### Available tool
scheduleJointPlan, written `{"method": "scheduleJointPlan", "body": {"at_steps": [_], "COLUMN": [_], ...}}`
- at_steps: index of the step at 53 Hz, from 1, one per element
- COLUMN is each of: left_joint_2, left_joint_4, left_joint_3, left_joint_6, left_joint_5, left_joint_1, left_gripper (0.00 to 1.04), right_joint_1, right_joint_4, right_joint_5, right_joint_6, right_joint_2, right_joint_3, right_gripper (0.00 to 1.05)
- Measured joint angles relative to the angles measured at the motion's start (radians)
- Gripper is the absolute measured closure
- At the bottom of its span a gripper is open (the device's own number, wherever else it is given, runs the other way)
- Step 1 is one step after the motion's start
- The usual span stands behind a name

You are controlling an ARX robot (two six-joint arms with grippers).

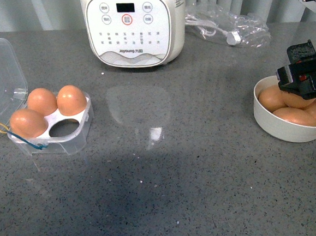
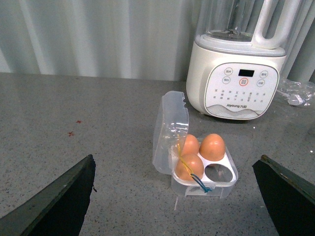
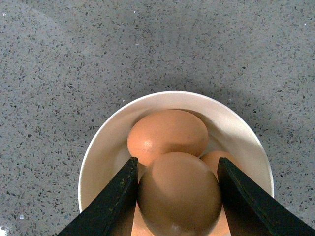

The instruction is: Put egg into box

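Note:
My right gripper (image 3: 178,194) is shut on the egg (image 3: 179,194), an orange-brown egg held between its dark fingers still in the round white bowl (image 3: 106,142). In the front view that gripper (image 1: 306,78) hangs over the bowl (image 1: 279,126) at the far right. The box (image 1: 66,130) is a clear carton with its lid open at the left; three eggs sit in it and its front right hollow (image 1: 64,127) is bare. It also shows in the left wrist view (image 2: 209,179). My left gripper (image 2: 174,196) is open and empty, well short of the box.
Several more eggs (image 1: 295,116) lie in the bowl. A white Joyoung cooker (image 1: 134,24) stands at the back centre, with a crumpled clear plastic bag and cable (image 1: 224,25) to its right. Grey speckled counter (image 1: 168,177) lies between box and bowl.

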Motion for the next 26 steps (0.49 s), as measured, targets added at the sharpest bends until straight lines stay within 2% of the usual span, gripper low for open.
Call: {"method": "scheduleJointPlan", "body": {"at_steps": [4,13,21,26], "left_joint_2": [0.000,0.000,0.000,0.000], "left_joint_4": [0.000,0.000,0.000,0.000], "left_joint_3": [0.000,0.000,0.000,0.000], "left_joint_6": [0.000,0.000,0.000,0.000], "left_joint_5": [0.000,0.000,0.000,0.000], "left_joint_1": [0.000,0.000,0.000,0.000], "left_gripper": [0.07,0.07,0.07,0.07], "right_joint_1": [0.000,0.003,0.032,0.086], "right_joint_4": [-0.008,-0.035,-0.060,-0.064], "right_joint_5": [0.001,-0.011,-0.059,-0.121], "right_joint_6": [0.000,-0.006,-0.026,-0.048], "right_joint_2": [-0.006,-0.039,-0.087,-0.085], "right_joint_3": [0.000,0.012,0.069,0.129], "right_gripper": [0.64,0.64,0.64,0.64]}}
